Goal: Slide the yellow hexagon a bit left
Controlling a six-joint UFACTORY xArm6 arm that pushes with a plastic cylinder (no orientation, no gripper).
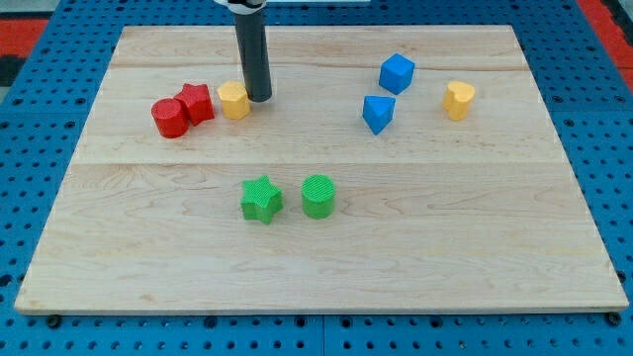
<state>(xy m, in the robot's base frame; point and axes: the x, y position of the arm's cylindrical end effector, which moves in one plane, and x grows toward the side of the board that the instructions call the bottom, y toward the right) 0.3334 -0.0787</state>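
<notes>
The yellow hexagon (233,100) sits on the wooden board (316,247) at the upper left. My tip (259,98) rests on the board just to the hexagon's right, touching or nearly touching it. A red star (196,103) lies just left of the hexagon, close to it, and a red cylinder (169,118) sits against the star's lower left.
A blue cube (397,73) and a blue wedge-like block (378,113) lie at the upper right, with a yellow heart-like block (458,100) further right. A green star (261,199) and a green cylinder (318,196) sit near the board's middle.
</notes>
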